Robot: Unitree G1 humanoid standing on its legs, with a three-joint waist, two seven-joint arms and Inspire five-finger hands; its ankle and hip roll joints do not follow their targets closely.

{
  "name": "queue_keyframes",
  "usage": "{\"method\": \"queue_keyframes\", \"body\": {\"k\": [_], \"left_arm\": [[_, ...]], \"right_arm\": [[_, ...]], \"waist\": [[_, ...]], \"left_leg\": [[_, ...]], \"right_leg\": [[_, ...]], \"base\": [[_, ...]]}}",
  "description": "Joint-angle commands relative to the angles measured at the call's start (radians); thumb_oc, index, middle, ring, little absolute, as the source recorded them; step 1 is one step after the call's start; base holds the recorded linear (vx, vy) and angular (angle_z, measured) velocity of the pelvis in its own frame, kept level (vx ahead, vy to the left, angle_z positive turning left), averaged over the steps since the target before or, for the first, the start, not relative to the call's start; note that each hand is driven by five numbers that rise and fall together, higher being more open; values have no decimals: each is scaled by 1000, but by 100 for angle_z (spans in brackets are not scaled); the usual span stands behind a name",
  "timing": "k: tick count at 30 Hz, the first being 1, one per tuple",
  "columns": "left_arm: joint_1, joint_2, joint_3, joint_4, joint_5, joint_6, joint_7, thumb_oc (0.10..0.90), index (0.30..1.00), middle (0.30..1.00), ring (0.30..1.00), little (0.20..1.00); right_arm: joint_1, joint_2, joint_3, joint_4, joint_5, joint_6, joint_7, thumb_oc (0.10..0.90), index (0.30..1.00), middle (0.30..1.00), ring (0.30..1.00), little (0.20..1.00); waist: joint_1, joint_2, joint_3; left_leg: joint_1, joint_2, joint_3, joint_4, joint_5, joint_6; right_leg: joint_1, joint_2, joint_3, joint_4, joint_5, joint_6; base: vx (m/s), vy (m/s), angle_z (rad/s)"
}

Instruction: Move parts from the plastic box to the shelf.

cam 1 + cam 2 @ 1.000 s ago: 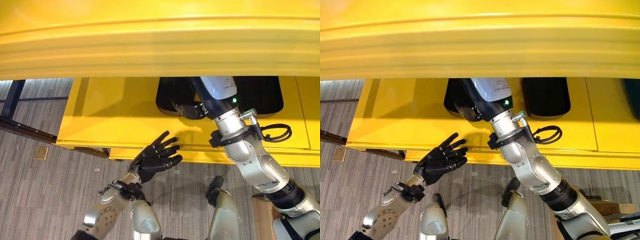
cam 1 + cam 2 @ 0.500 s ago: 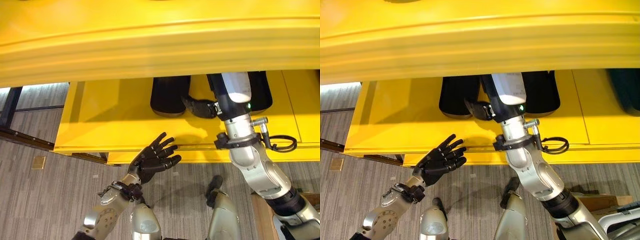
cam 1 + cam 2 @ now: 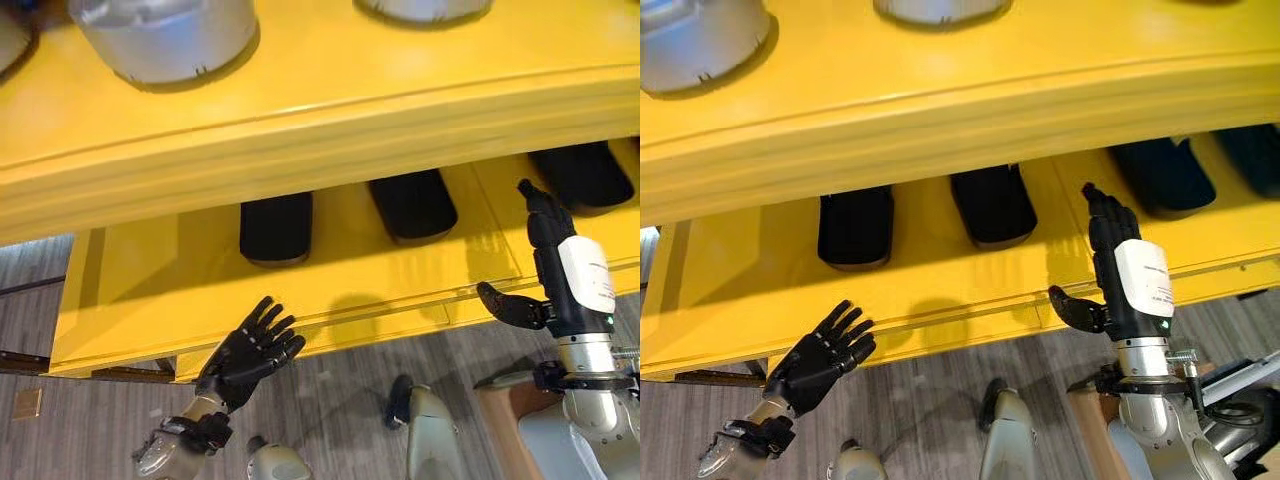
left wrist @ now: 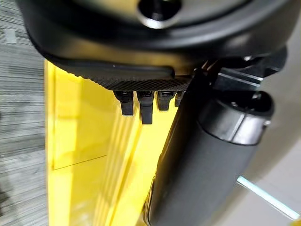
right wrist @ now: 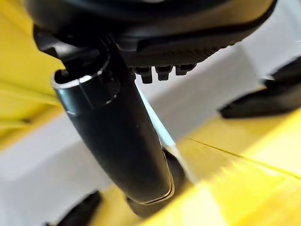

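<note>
A yellow shelf has a lower board (image 3: 150,270) and an upper board (image 3: 300,130). Black parts stand in a row on the lower board: one at the left (image 3: 276,228), one in the middle (image 3: 413,204) and one at the right (image 3: 585,172). Grey round parts (image 3: 165,35) sit on the upper board. My right hand (image 3: 552,250) is open and empty, with its fingers straight up at the lower board's front edge, between the middle and right black parts. My left hand (image 3: 248,352) is open and empty, below the front edge under the left black part.
Grey carpet lies below the shelf. A brown box edge (image 3: 497,415) shows beside my right arm. A dark frame bar (image 3: 20,362) runs under the shelf's left end, with a small tan square (image 3: 25,403) on the floor near it.
The camera has shifted, so the upper board's top now shows. My right hand has drawn back from the black part under the upper board and stands clear with fingers straight. The left hand stays open.
</note>
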Motion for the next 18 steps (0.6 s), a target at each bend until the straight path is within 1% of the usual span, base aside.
{"method": "queue_keyframes", "body": {"k": [1, 2, 4, 5, 6, 7, 8, 9, 10, 11, 12, 13, 14, 15, 16, 17, 18], "left_arm": [[-76, 16, 102, -103, -35, -186, -130, 900, 1000, 1000, 1000, 1000], [-88, 18, 91, -94, -14, -182, -162, 900, 1000, 1000, 1000, 1000], [-106, 30, 67, -89, 10, -173, -205, 900, 1000, 1000, 1000, 1000], [-110, 31, 62, -87, 14, -171, -211, 900, 1000, 1000, 1000, 1000], [-117, 45, 24, -99, 62, -119, -276, 900, 1000, 1000, 1000, 1000], [-117, 56, 10, -102, 88, -104, -302, 900, 1000, 1000, 1000, 1000], [-114, 78, -17, -111, 135, -88, -334, 900, 1000, 1000, 1000, 1000], [-110, 88, -30, -113, 134, -90, -341, 900, 1000, 1000, 1000, 1000], [-98, 101, -50, -115, 126, -98, -351, 900, 1000, 1000, 1000, 1000], [-90, 116, -69, -114, 105, -114, -360, 900, 1000, 1000, 1000, 1000], [-90, 119, -73, -112, 100, -118, -362, 900, 1000, 1000, 1000, 1000], [-91, 130, -86, -107, 89, -122, -382, 900, 1000, 1000, 1000, 1000], [-93, 133, -93, -106, 87, -124, -386, 900, 1000, 1000, 1000, 1000], [-93, 136, -109, -102, 83, -130, -401, 900, 1000, 1000, 1000, 1000], [-91, 139, -114, -95, 83, -143, -407, 900, 1000, 1000, 1000, 1000], [-87, 138, -120, -86, 79, -166, -409, 900, 1000, 1000, 1000, 1000], [-88, 135, -126, -79, 74, -183, -412, 900, 1000, 1000, 1000, 1000]], "right_arm": [[-80, -2, -34, -15, 62, -29, -78, 900, 1000, 1000, 1000, 1000], [-81, 2, -33, 0, 71, -14, -93, 900, 1000, 1000, 1000, 1000], [-74, 18, -33, 10, 74, 19, -118, 900, 1000, 1000, 1000, 1000], [-71, 21, -34, 11, 73, 24, -121, 900, 1000, 1000, 1000, 1000], [-37, 56, -34, 35, 100, 69, -88, 900, 1000, 1000, 1000, 1000], [-26, 67, -30, 45, 102, 73, -77, 900, 1000, 1000, 1000, 1000], [-5, 78, -32, 52, 120, 63, -53, 900, 1000, 1000, 1000, 1000], [-1, 74, -31, 54, 130, 56, -50, 900, 1000, 1000, 1000, 1000], [0, 61, -32, 53, 158, 42, -56, 900, 1000, 1000, 1000, 1000], [-4, 41, -36, 51, 202, 14, -97, 900, 1000, 1000, 1000, 1000], [-4, 39, -36, 52, 203, 10, -105, 900, 1000, 1000, 1000, 1000], [-7, 40, -34, 56, 190, 7, -142, 900, 1000, 1000, 1000, 1000], [-11, 42, -32, 61, 183, 9, -148, 900, 1000, 1000, 1000, 1000], [-25, 48, -23, 79, 177, 27, -162, 900, 1000, 1000, 1000, 1000], [-33, 48, -15, 86, 171, 35, -171, 900, 1000, 1000, 1000, 1000], [-53, 41, -6, 94, 164, 42, -171, 900, 1000, 1000, 1000, 1000], [-70, 35, 2, 99, 162, 50, -170, 900, 1000, 1000, 1000, 1000]], "waist": [[0, -39, -74], [-6, -36, -78], [-15, -30, -84], [-17, -32, -88], [-34, -44, -100], [-40, -51, -102], [-44, -67, -102], [-43, -71, -103], [-34, -69, -109], [-30, -63, -114], [-30, -61, -116], [-35, -56, -122], [-37, -53, -125], [-40, -47, -136], [-39, -46, -142], [-31, -48, -152], [-26, -51, -158]], "left_leg": [[-146, -95, -29, 141, -151, -7], [-155, -153, -21, 156, -173, 7], [-157, -236, -18, 138, -219, 34], [-154, -241, -14, 128, -215, 39], [-98, -292, -17, 65, -236, 70], [-85, -298, -7, 52, -240, 74], [-54, -297, 39, 21, -243, 81], [-45, -291, 59, 7, -238, 79], [-19, -278, 81, -29, -238, 69], [-2, -271, 98, -66, -220, 73], [0, -271, 100, -73, -216, 75], [0, -270, 100, -87, -205, 85], [-3, -268, 99, -90, -200, 89], [-8, -263, 95, -100, -187, 98], [-10, -259, 99, -101, -180, 99], [-10, -247, 112, -101, -169, 96], [-7, -238, 126, -100, -160, 89]], "right_leg": [[289, -20, -2, -220, -46, 86], [298, -22, 6, -264, -8, 99], [296, -39, 26, -298, 51, 125], [292, -41, 29, -305, 61, 130], [276, -71, 57, -321, 136, 161], [269, -80, 62, -328, 166, 172], [257, -112, 25, -333, 233, 194], [255, -123, -3, -337, 249, 199], [257, -144, -55, -328, 267, 219], [252, -146, -74, -299, 266, 222], [249, -142, -70, -287, 259, 221], [246, -119, -52, -240, 221, 212], [248, -106, -44, -218, 199, 205], [256, -75, -22, -150, 137, 185], [266, -65, -20, -129, 102, 176], [294, -53, -42, -140, 60, 166], [320, -43, -65, -173, 38, 158]], "base": [[-163, 43, 22], [-126, 71, 35], [-117, 112, 23], [-82, 269, -25], [-67, 245, -43], [-125, 250, -50], [-133, 51, -34], [-148, 42, -70], [-186, 4, -131], [-166, 6, -142], [-207, -56, -140], [-125, -58, -110], [-196, -162, -91], [-149, -212, -50], [-155, -298, -33], [-83, -290, -35], [-58, -267, -38]]}}
